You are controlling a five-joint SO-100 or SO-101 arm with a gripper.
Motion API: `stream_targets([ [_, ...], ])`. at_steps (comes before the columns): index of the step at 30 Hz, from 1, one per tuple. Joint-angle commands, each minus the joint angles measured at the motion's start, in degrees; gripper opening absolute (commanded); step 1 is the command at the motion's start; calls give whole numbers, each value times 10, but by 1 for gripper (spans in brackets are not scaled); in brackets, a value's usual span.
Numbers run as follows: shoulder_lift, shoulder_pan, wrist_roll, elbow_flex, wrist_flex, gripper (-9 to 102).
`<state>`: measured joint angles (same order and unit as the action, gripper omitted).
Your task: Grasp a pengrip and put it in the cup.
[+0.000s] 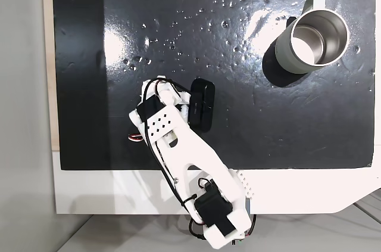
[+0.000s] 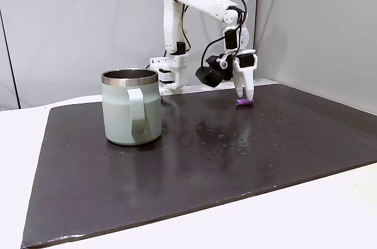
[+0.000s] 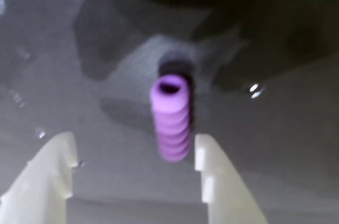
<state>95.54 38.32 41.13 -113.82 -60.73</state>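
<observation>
The purple ribbed pengrip [image 3: 170, 118] lies on the black mat, its hollow end facing the wrist camera. My gripper [image 3: 133, 142] is open, and its two white fingertips [image 3: 58, 155] straddle the near end of the pengrip without touching it. In a fixed view the gripper [image 2: 246, 92] points straight down at the pengrip [image 2: 244, 102], just above the mat to the right of centre. The pale grey cup [image 2: 131, 108] stands upright well to the left, handle toward the camera. From above, the cup [image 1: 309, 40] sits at the mat's upper right, and my arm [image 1: 172, 124] covers the pengrip.
A black mat [image 2: 206, 160] covers most of the white table [image 1: 119, 189]. Small droplets or specks [image 1: 196, 25] dot the mat. The arm's base [image 1: 220, 216] sits at the table's lower edge in the view from above. Open mat lies between gripper and cup.
</observation>
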Motion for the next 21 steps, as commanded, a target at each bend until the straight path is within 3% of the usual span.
stream_targets([
  [1, -8, 9, -7, 4, 20, 26],
  [12, -49, 13, -20, 4, 39, 22],
  [21, -69, 5, -31, 7, 55, 7],
])
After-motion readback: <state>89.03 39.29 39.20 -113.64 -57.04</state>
